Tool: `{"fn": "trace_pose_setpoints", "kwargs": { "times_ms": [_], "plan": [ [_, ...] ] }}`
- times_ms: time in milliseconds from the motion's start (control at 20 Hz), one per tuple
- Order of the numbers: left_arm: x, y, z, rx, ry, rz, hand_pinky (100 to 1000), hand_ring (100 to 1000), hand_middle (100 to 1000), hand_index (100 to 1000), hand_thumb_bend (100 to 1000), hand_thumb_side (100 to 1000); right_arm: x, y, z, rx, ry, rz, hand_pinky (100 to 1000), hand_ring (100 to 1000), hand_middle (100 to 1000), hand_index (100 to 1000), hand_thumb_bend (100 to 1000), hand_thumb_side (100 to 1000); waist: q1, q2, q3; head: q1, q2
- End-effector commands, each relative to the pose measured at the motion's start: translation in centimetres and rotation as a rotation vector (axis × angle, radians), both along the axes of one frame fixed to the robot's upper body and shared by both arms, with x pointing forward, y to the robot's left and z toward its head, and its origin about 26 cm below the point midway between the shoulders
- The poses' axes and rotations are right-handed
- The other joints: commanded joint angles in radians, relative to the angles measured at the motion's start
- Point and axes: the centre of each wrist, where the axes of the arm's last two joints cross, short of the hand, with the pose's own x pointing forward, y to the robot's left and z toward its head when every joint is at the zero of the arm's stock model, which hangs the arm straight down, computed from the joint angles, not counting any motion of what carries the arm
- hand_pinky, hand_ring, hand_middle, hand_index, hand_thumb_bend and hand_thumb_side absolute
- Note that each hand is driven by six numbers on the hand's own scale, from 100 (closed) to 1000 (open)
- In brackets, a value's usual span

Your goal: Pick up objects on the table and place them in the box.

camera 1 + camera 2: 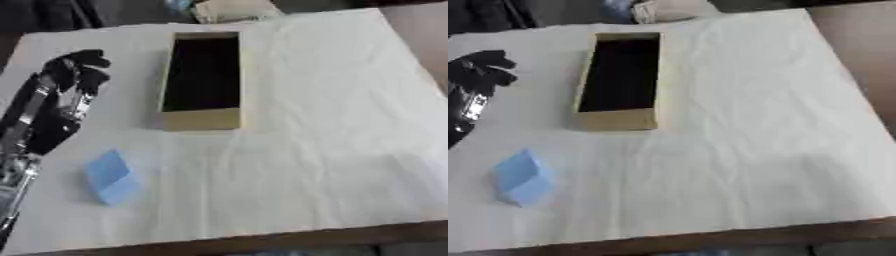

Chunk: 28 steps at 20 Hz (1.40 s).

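I see my left robot hand [77, 70] coming in from the left side, the black and silver forearm running up from the lower left corner and slanting toward the far end of the counter [332, 150]. It hangs over the white cloth [306, 100] to the left of the box [199, 119], apart from it, with its dark fingers [87, 57] bent at the tip of the arm. I can see nothing held in them, and though the fingers blur together, the robot hand is open. My right robot hand shows in neither view. The box is a long tan cardboard one lying open-topped near the middle of the counter, its long side running away from me, its inside dark so that I cannot make out any contents. The one object I can see left to pick is a light blue block [110, 176], resting on the cloth near the left front part of the counter, well short of the box and nearer to me than the robot hand. It sits just beside the forearm's line, not touching it as far as I can tell. Beyond the far edge of the counter a pale bundle [232, 9] lies, too blurred to name.
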Motion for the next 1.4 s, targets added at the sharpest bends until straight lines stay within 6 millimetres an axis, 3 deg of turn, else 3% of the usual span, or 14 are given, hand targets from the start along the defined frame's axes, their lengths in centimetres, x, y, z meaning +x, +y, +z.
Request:
{"fn": "trace_pose_setpoints", "kwargs": {
  "times_ms": [50, 350, 500, 650, 1000, 1050, 1100, 1400],
  "plan": [
    [-0.7, 1.1, 1.5, 0.108, -0.007, -0.029, 734, 705, 730, 887, 100, 809, -0.2, -0.3, 0.9, -0.034, -0.021, -0.004, 846, 849, 790, 841, 100, 518, 0.001, -0.016, 0.003, -0.004, -0.003],
    [-1.6, 2.8, 1.6, 0.268, 0.054, -0.045, 744, 711, 737, 896, 106, 758, -0.3, -0.4, 0.9, -0.039, -0.015, -0.008, 847, 849, 790, 841, 100, 516, 0.007, -0.021, 0.007, -0.006, 0.000],
    [-1.9, 3.4, 1.8, 0.346, 0.083, -0.051, 759, 723, 748, 911, 184, 718, -0.3, -0.4, 0.9, -0.042, -0.014, -0.009, 847, 849, 790, 841, 100, 516, 0.010, -0.023, 0.007, -0.008, -0.001],
    [-2.1, 3.8, 2.1, 0.446, 0.117, -0.059, 772, 734, 754, 926, 275, 673, -0.3, -0.4, 0.9, -0.044, -0.012, -0.009, 847, 849, 790, 841, 100, 515, 0.012, -0.024, 0.008, -0.010, -0.002],
    [-2.0, 3.8, 2.4, 0.630, 0.181, -0.072, 780, 740, 756, 937, 604, 611, -0.3, -0.4, 0.9, -0.046, -0.009, -0.006, 847, 850, 790, 842, 100, 513, 0.017, -0.023, 0.003, -0.011, 0.001],
    [-2.0, 3.8, 2.4, 0.653, 0.190, -0.072, 781, 741, 756, 939, 665, 559, -0.2, -0.4, 0.9, -0.046, -0.009, -0.006, 847, 850, 790, 842, 100, 516, 0.018, -0.022, 0.002, -0.011, 0.001],
    [-2.0, 3.7, 2.4, 0.676, 0.200, -0.070, 782, 742, 758, 939, 644, 601, -0.2, -0.4, 0.9, -0.046, -0.010, -0.006, 847, 850, 790, 842, 100, 513, 0.019, -0.022, 0.001, -0.012, 0.001],
    [-2.1, 3.3, 1.6, 0.775, 0.277, -0.050, 786, 735, 762, 942, 690, 603, -0.1, -0.3, 1.0, -0.046, -0.011, 0.000, 848, 850, 790, 842, 100, 513, 0.022, -0.021, -0.003, -0.015, -0.003]
  ]
}}
